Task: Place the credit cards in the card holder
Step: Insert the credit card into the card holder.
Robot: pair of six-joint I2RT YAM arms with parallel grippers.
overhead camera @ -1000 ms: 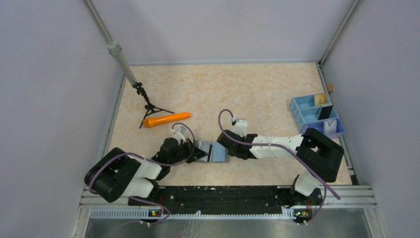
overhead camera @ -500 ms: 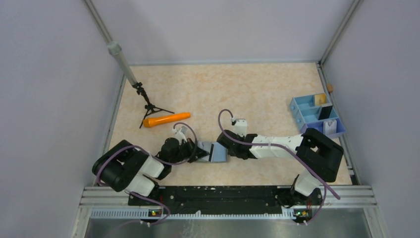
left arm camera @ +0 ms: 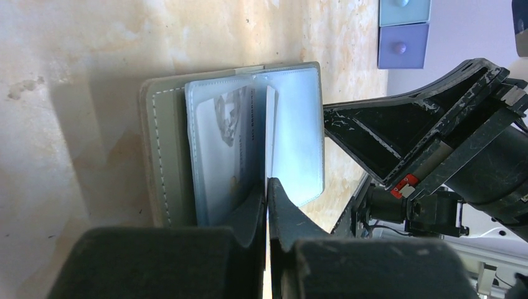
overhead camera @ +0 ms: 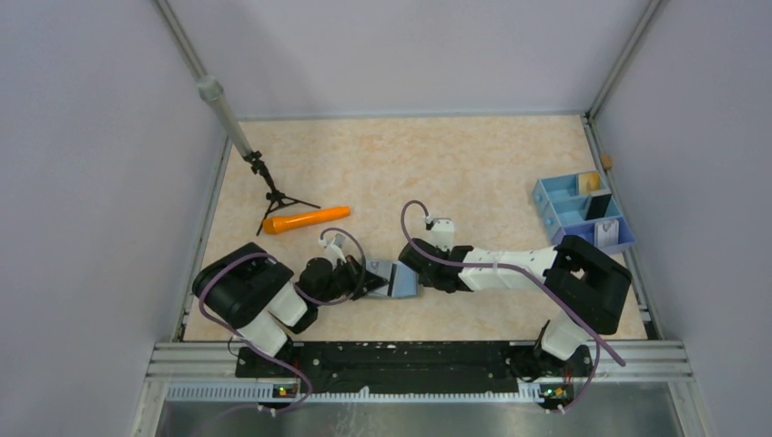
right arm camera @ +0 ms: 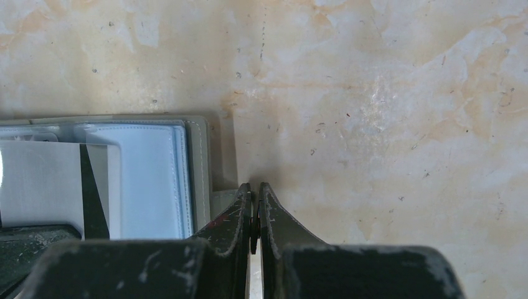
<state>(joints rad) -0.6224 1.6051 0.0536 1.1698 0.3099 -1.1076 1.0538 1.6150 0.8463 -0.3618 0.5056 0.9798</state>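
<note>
Two pincers meet on the beige marbled counter, we see from above: the left pincer and right pincer flank the open grey folding wallet with light blue lining. At the left wrist, we find its pincer clamped on a thin white card, edge-on, to feed it between the sleeves. At the right wrist, the closed pincer seemingly pinches the wallet's grey rim, steadying it.
</note>
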